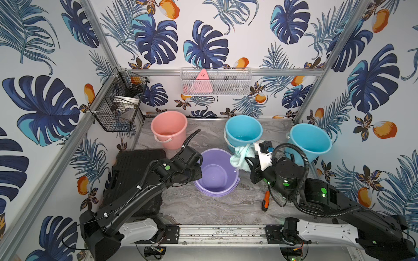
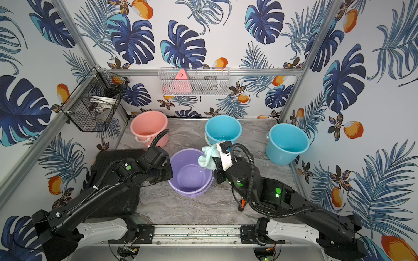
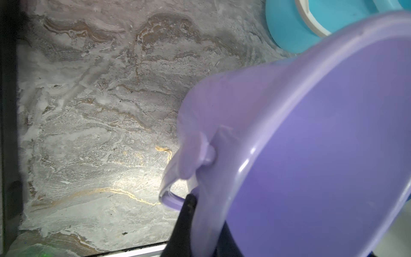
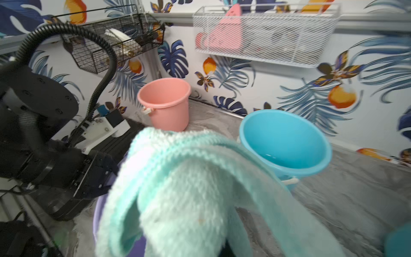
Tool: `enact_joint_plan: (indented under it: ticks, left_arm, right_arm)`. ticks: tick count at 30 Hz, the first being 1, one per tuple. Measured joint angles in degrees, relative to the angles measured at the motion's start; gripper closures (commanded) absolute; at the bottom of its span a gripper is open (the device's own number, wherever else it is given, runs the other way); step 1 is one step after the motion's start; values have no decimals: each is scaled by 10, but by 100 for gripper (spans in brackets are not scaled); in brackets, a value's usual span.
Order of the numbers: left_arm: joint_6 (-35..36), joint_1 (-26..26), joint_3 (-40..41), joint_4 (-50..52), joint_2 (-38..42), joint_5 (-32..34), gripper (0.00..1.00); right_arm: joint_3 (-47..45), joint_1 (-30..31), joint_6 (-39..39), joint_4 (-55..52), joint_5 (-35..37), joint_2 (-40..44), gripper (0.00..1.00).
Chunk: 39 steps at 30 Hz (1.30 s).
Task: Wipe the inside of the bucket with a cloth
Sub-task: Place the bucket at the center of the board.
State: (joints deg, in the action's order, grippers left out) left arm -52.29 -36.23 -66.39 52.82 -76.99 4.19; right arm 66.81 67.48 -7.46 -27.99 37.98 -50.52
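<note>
While the purple bucket [image 1: 214,177] stands mid-table in both top views, the left gripper [image 1: 197,170] sits at its rim on the side nearest the black case [image 1: 135,167]. The right gripper [image 1: 246,164] hangs at the opposite rim, clenched on the cloth [image 1: 239,156]. Bunched up, the cloth droops over that edge and none of it reaches the bucket's floor. A pink bucket [image 1: 168,130] and two blue ones stand beyond the purple bucket, and a screwdriver [image 1: 265,201] lies near it on the right arm's side.

From the left wrist, the left gripper [image 3: 204,222] is clamped on the purple bucket [image 3: 322,144] at its rim. One dark finger [image 3: 185,222] presses the outer wall beside the handle pivot and another shows inside.

From the right wrist, the folded cloth [image 4: 189,189] fills the foreground and hides the fingers gripping it. A sliver of the purple bucket [image 4: 97,219] peeks out beneath the cloth, with the left arm at its far side.
</note>
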Motion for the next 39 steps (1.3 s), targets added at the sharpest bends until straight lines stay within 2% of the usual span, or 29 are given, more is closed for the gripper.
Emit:
enact_joint_plan:
  ticks: [7, 17, 32, 39]
  left_arm:
    - [-23, 65, -85, -14, -107, -8, 100]
    - [-62, 147, -227, -28, -237, 7, 100]
    - [-83, 198, -492, -9, -469, -9, 100]
    - [-118, 211, -532, 19, -523, -4, 100]
  right_arm:
    - [15, 0, 29, -36, 62, 36, 100]
    - [33, 1, 37, -71, 64, 44, 100]
    - [42, 1, 49, -77, 60, 42, 100]
    - [42, 1, 51, -76, 58, 41, 100]
